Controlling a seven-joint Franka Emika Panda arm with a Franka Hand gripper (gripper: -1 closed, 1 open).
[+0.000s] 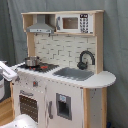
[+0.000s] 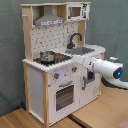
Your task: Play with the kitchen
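1. Grey curtain backs the whole scene in both exterior views; a wooden tabletop shows under the toy in the second exterior view.
2. Task object: the kitchen (image 1: 62, 65), tall, white and light wood, stands upright on the tabletop, filling most of both exterior views.
3. Fittings noted: grey hood (image 1: 41, 26) and microwave (image 1: 72, 22) up top; pot (image 1: 32, 61) on the stovetop; sink (image 1: 75, 74) with black faucet (image 1: 86, 59) beside it; knobs (image 2: 59, 75) on the front panel; oven door (image 2: 64, 96) below them.
4. Arm (image 2: 102, 67): white, reaching in from the second exterior view's right, its forward end at the front counter edge near the knobs. In the first exterior view it enters at the first exterior view's left edge, level with the stovetop.
5. Claw: hidden against the white cabinet; cannot tell whether it is apart or together.
6. Step in hand (judgement): rising away from the knob row.
7. To do it well: keep the approach low and square to the front panel, contact one knob only, press lightly. The toy looks light and could shift or tip under a hard push.
8. Obstructions: the pot sits just above and behind the knobs, so a high pass could knock it. The counter lip overhangs the panel. The faucet is well apart from the arm.
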